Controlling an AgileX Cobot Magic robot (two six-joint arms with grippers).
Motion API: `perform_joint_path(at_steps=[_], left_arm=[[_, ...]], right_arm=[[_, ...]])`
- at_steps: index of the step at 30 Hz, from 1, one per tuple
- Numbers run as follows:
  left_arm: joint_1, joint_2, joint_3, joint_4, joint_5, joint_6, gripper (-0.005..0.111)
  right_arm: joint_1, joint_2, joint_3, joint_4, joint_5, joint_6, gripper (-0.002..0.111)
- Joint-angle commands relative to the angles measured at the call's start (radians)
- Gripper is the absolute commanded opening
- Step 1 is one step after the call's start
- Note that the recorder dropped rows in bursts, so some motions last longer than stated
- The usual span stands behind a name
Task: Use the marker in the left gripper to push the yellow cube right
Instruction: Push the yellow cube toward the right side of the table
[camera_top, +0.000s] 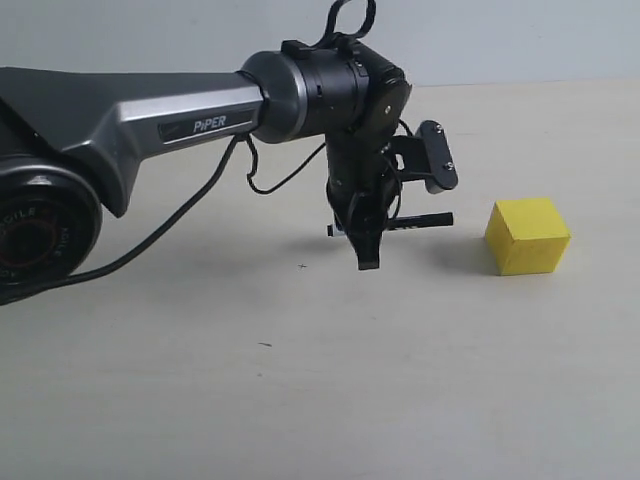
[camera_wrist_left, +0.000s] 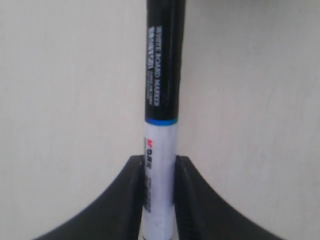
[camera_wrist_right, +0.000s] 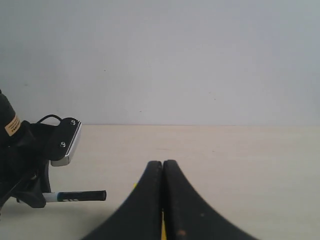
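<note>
Yellow, sharp-edged, probably light and rigid: yellow cube (camera_top: 527, 236) flat on bench (camera_top: 300, 400), right of marker (camera_top: 430, 218) tip, clear gap between. Should slide easily if pushed low and centred on face toward marker; off-centre contact likely to spin it. Marker stiff, smooth-barrelled, roughly level, black end aimed at cube, clamped at white barrel by left hand (camera_top: 368, 252). Right hand (camera_wrist_right: 162, 167) pressed together, nothing visibly held.
</note>
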Motion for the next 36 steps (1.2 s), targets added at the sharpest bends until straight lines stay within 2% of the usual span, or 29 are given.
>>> perform_joint_path(at_steps=[1,18,22,36], left_arm=[[0.013,-0.002,-0.006,0.004,0.025,-0.011,0.0],[0.013,-0.002,-0.006,0.002,0.032,-0.006,0.0],[0.011,-0.002,-0.006,-0.036,0.034,-0.006,0.0],[-0.073,-0.002,-0.006,-0.034,-0.155,-0.043,0.0]], right_arm=[[0.001,-0.007,0.004,-0.001,-0.006,-0.001,0.0],[0.001,-0.007,0.004,-0.001,-0.006,-0.001,0.0],[0.001,-0.007,0.004,-0.001,-0.006,-0.001,0.0],[0.001,-0.007,0.004,-0.001,-0.006,-0.001,0.0]])
